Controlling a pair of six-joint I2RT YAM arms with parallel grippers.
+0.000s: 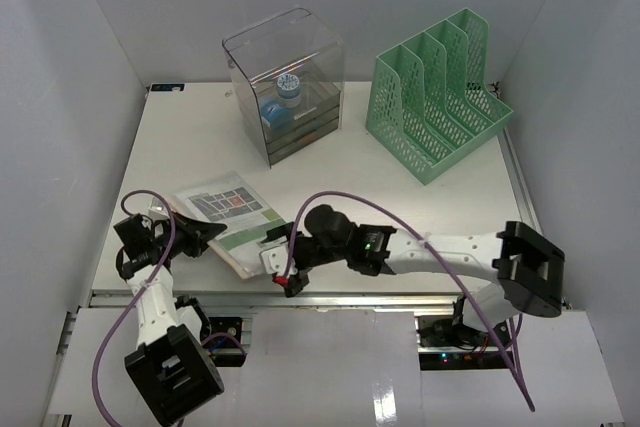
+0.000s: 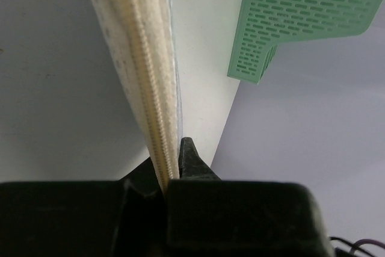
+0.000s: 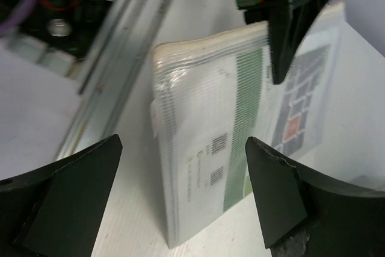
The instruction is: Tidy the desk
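Held up over the white desk (image 1: 400,207) is a clear mesh pouch (image 1: 235,209) holding a booklet with a green stripe, near the front left. My left gripper (image 1: 190,232) is shut on the pouch's left edge. In the left wrist view the layered cream edge of the pouch (image 2: 147,76) runs up from between the closed fingers of the left gripper (image 2: 171,167). My right gripper (image 1: 278,265) stands open at the pouch's near right corner. In the right wrist view the pouch (image 3: 222,148) lies between the spread fingers of the right gripper (image 3: 183,179), untouched, with the left gripper (image 3: 289,28) clamped on its far edge.
A green mesh file rack (image 1: 440,97) stands at the back right, also seen in the left wrist view (image 2: 301,22). A clear smoky drawer box (image 1: 285,82) with a blue-capped item inside stands at the back middle. A metal rail (image 1: 350,299) runs along the desk's front edge.
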